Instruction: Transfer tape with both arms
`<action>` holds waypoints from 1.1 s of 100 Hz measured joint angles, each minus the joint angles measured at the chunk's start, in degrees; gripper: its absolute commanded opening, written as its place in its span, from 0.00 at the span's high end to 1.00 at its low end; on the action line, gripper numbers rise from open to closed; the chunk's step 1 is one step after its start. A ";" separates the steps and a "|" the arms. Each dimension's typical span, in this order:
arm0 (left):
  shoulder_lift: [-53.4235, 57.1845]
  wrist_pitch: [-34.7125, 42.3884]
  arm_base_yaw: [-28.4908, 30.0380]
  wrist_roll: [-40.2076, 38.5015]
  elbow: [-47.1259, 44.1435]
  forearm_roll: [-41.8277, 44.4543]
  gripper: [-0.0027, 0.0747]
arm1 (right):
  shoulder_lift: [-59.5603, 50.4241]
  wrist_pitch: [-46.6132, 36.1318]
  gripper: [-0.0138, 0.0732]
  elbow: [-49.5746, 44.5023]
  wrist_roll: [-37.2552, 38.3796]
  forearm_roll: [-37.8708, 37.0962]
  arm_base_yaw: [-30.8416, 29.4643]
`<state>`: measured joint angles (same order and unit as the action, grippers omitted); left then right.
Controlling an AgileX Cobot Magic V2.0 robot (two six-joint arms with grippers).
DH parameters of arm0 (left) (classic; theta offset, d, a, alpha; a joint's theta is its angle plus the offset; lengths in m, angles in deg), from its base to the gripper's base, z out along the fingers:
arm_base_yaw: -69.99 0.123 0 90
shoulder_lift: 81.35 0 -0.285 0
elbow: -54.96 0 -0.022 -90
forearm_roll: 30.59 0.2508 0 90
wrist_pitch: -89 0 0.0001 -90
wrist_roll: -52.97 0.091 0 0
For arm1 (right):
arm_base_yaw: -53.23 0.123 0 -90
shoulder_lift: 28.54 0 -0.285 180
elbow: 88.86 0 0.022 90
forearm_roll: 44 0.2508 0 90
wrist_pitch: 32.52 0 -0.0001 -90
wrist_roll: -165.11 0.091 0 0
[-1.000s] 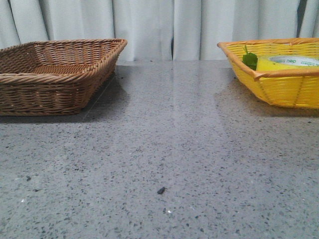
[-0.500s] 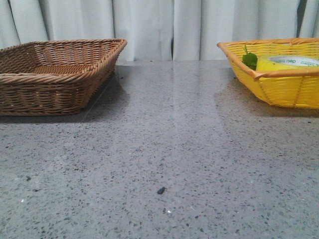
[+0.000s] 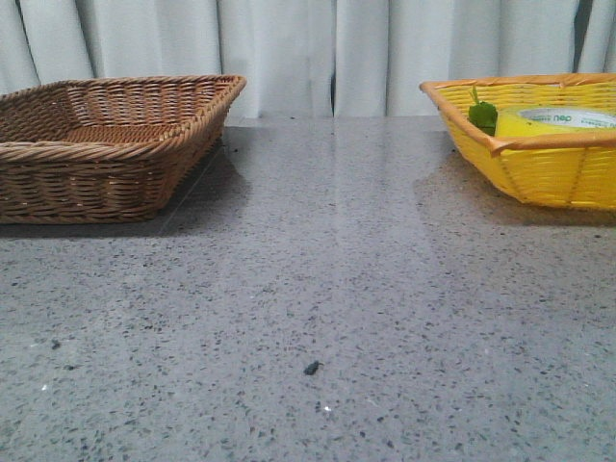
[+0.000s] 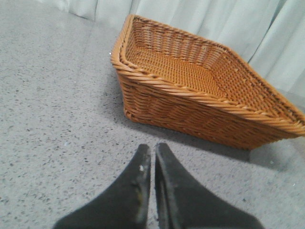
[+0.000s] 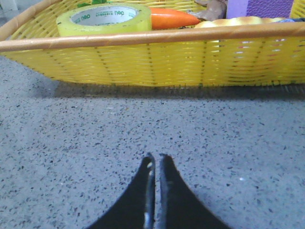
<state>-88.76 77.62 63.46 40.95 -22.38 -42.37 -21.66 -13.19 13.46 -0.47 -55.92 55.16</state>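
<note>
A brown wicker basket sits at the left of the grey speckled tabletop, its woven floor bare where it shows. The left gripper hangs low over the tabletop near that basket, its jaws pressed together with only a sliver of gap and nothing between them. The middle of the tabletop carries only a small dark speck. The right gripper hovers just above the tabletop short of the yellow basket, its jaws likewise closed to a thin slit and holding nothing. At the far right, inside that yellow basket, the tape lies flat on its side with the open core facing up, beside an orange carrot whose green leaves show over the rim in the front view. A purple block and other items lie further along the basket.

The roll looks light and rigid, with a smooth, likely slippery outer wrap. The firmer hold is probably one jaw inside the core and one outside, pinching the wall on the side away from the carrot. That should also leave the far wall free for the left gripper at the handover.
</note>
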 measured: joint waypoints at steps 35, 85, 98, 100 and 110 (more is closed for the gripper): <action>0.00 4.21 0.00 0.00 0.00 -13.32 0.99 | 0.00 -4.96 0.92 -0.10 0.00 -6.13 0.00; 0.00 6.62 0.00 0.00 0.00 -25.19 0.95 | 0.00 -31.77 0.92 -0.10 9.91 24.36 0.00; 0.00 6.60 0.00 0.00 0.55 -24.17 0.67 | 0.00 -23.20 0.92 2.55 11.81 27.93 0.00; 0.00 6.25 0.00 0.00 0.95 -23.27 0.61 | 0.00 -21.99 0.92 3.39 11.93 27.93 0.00; -0.12 3.28 0.00 0.00 4.60 -16.22 0.42 | 0.26 -16.00 0.88 8.29 12.01 25.10 0.14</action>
<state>-88.88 80.90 63.46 40.95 -17.78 -58.59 -21.40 -29.18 21.75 11.54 -30.82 55.29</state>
